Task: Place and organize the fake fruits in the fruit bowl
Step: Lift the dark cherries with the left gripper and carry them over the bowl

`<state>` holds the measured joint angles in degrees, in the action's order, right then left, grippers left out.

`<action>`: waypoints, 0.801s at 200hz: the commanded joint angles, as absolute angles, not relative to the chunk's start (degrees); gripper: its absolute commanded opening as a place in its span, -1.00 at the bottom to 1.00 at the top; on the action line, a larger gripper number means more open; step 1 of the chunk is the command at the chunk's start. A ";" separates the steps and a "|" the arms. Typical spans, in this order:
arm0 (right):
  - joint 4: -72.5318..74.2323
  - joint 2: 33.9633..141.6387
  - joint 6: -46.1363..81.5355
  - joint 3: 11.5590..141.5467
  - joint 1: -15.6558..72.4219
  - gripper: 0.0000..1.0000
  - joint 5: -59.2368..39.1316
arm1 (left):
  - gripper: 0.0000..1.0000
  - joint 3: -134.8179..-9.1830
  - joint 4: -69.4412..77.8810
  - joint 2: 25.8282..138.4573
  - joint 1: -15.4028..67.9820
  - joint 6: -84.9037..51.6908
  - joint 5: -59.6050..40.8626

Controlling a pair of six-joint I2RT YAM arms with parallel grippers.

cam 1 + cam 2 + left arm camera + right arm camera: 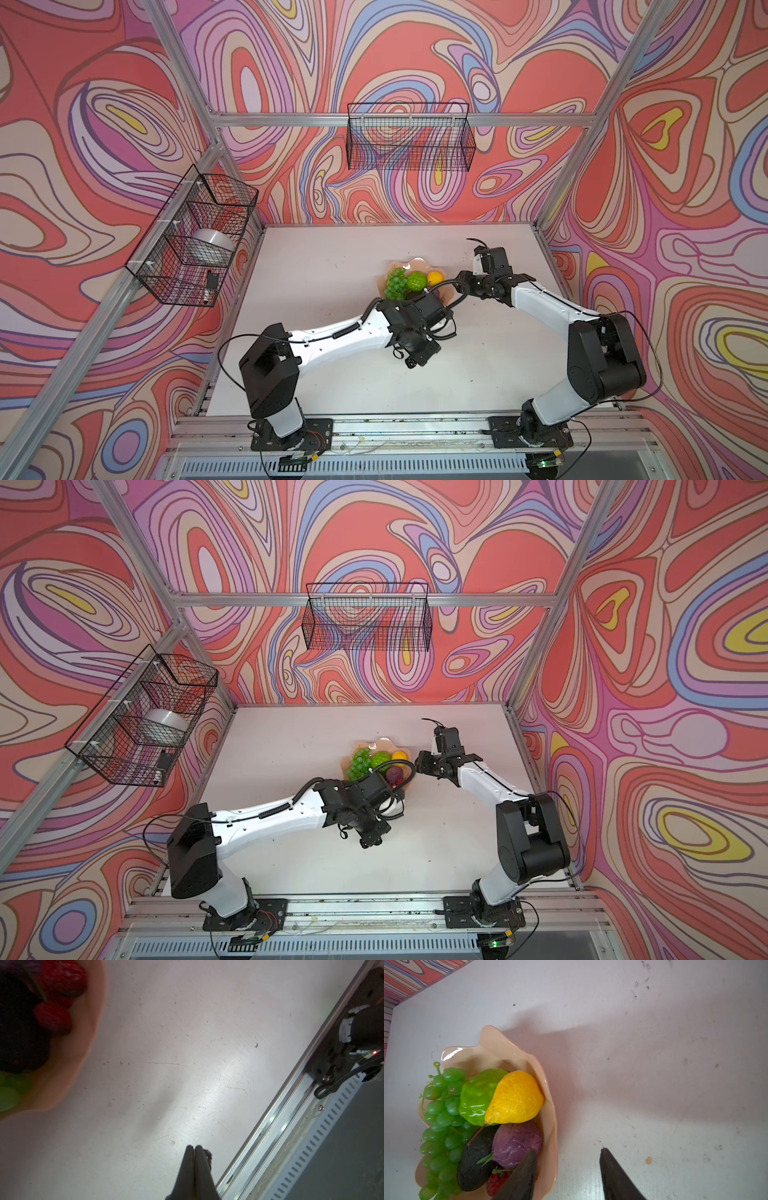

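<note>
The peach-pink fruit bowl (405, 265) (492, 1043) stands near the table's middle. Packed inside are a green grape bunch (395, 283) (440, 1118), a bumpy lime-green ball (417, 281) (477, 1097), a yellow pear-like fruit (434, 276) (515, 1099), a purple ball (394, 776) (517, 1142), a dark avocado (475, 1159) and red cherries (496, 1182) (54, 1018). My right gripper (568, 1151) (462, 277) is open and empty. It straddles the bowl's right rim, one finger over the fruit and one over the table. My left gripper (194, 1147) (411, 363) is shut on nothing, in front of the bowl (87, 1043).
A black wire basket (409, 137) hangs on the back wall. Another wire basket (195, 237) on the left wall holds a white roll and small items. A metal rail (395, 424) (280, 1126) runs along the table's front edge. My left arm's wrist covers the bowl's front.
</note>
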<state>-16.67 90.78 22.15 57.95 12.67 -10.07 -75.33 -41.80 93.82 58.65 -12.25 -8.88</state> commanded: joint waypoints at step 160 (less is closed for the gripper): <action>-17.23 82.96 24.37 55.12 12.69 0.01 -9.14 | -1.00 -109.63 -26.96 122.37 40.68 -33.59 -16.95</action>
<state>-17.52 84.42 23.42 56.80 12.69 -9.65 -106.69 -29.91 119.13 40.49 -26.68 -15.07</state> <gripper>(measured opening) 0.506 0.050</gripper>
